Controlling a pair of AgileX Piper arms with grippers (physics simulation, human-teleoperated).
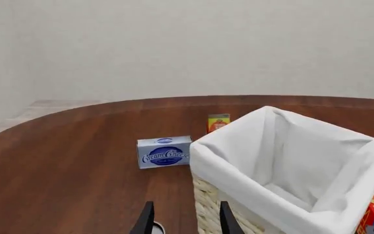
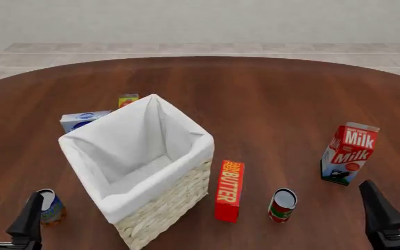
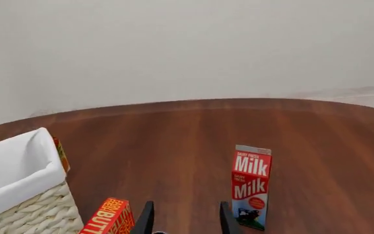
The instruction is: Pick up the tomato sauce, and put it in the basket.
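Approach step, nothing grasped. Tomato sauce (image 2: 282,204) upright beside butter box (image 2: 229,190), outside basket (image 2: 164,211). Right gripper (image 2: 393,204) fingers spread, empty; must reach toward can. Left gripper (image 2: 5,214) spread, idle.

From my front view, both arms are cut off below: only the left gripper's (image 2: 5,216) and right gripper's (image 2: 393,205) fingers show. The small yellow box (image 2: 127,100) sits half-hidden behind the basket (image 2: 165,203).
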